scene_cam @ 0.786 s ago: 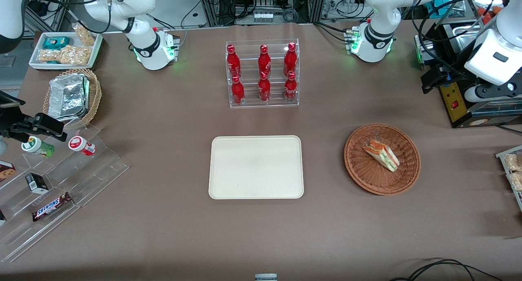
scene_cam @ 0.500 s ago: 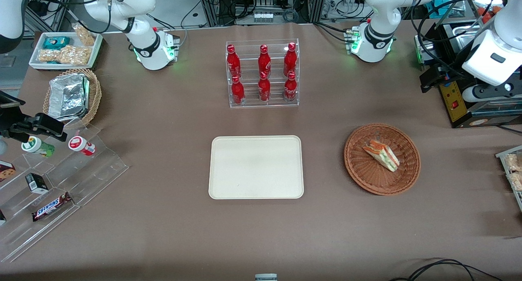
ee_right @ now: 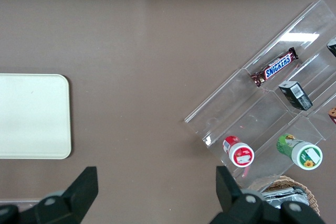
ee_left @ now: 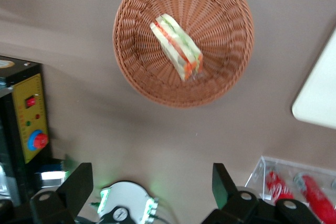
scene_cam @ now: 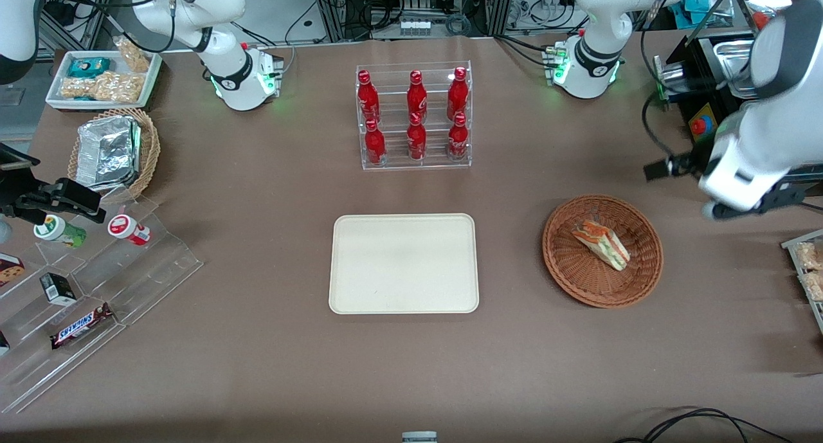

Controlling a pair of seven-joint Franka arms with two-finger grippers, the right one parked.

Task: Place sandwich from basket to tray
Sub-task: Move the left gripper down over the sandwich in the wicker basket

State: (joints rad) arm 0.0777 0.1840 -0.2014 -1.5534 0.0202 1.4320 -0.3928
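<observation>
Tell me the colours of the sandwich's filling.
Red-orange and green between pale bread; clearest in the left wrist view.

Reddish-brown woven basket (scene_cam: 602,251); cream tray (scene_cam: 404,263); black-fingered end effector (ee_left: 151,190).

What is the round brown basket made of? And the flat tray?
The basket looks like woven wicker: reddish-brown strands ring around it, with the sandwich inside. The tray looks like smooth matte plastic, cream and plain, though that is a guess. The open gripper hangs above the table.

gripper (ee_left: 149,182) swung nearer basket (scene_cam: 602,251) — fingers spread, high above table
</observation>
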